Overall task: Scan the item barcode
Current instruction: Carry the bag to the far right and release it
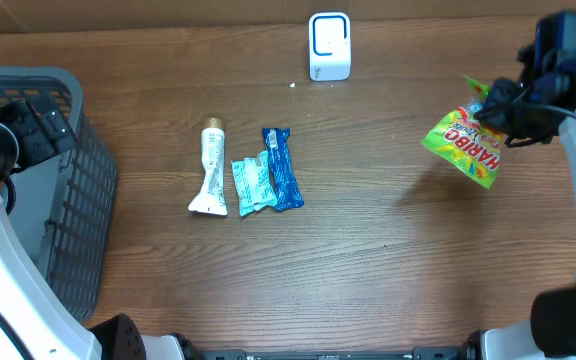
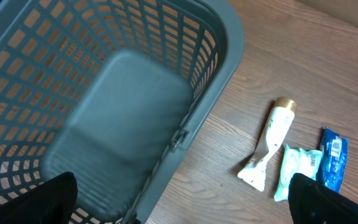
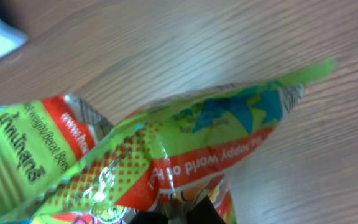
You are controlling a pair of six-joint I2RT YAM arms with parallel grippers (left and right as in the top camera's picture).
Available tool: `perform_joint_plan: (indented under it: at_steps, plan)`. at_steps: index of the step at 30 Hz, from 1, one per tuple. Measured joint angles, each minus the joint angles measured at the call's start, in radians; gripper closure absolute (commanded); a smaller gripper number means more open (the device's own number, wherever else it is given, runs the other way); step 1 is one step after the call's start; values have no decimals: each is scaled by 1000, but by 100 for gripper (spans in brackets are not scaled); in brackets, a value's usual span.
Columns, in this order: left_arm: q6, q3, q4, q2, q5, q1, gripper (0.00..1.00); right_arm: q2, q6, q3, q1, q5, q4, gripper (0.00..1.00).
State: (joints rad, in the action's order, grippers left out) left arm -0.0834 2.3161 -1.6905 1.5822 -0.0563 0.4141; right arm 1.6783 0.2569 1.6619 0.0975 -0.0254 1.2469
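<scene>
Haribo candy bag (image 1: 462, 148) at right of frame, right fingers (image 3: 143, 219) squeezing it, left fingers (image 2: 42, 199) wide apart over grey basket (image 2: 216, 37)

the table (image 1: 388, 260) is brown wood grain, smooth and matt. the basket (image 2: 219, 50) is dull grey plastic lattice. the candy bag (image 3: 185, 155) is glossy, crinkled plastic film. the scanner (image 1: 329, 46) is smooth white plastic. the blue packet (image 1: 281, 168) looks shiny.
</scene>
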Motion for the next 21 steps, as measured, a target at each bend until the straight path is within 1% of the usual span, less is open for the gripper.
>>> perform_joint_plan:
  at_steps: [6, 7, 8, 9, 10, 11, 12, 16, 18, 19, 21]
  plan:
    - [0, 0, 0, 0, 0, 0, 0, 58, 167, -329, 119, 64, -377, 96]
    - [0, 0, 0, 0, 0, 0, 1, 62, 187, -356, 132, 70, -406, 84]
    - [0, 0, 0, 0, 0, 0, 0, 62, 203, -383, 144, 76, -435, 63]
    - [0, 0, 0, 0, 0, 0, 1, 64, 216, -396, 151, 79, -446, 48]
    - [0, 0, 0, 0, 0, 0, 0, 65, 219, -402, 156, 82, -445, 28]
    - [0, 0, 0, 0, 0, 0, 0, 65, 218, -406, 161, 84, -446, 20]
    - [0, 0, 0, 0, 0, 0, 0, 65, 214, -406, 162, 85, -447, 16]
    - [0, 0, 0, 0, 0, 0, 0, 65, 180, -404, 162, 66, -418, 14]
    - [0, 0, 0, 0, 0, 0, 0, 65, 158, -392, 162, 26, -384, 17]
    - [0, 0, 0, 0, 0, 0, 0, 65, 142, -383, 162, 3, -371, 20]
    - [0, 0, 0, 0, 0, 0, 0, 65, 108, -354, 159, -69, -352, 21]
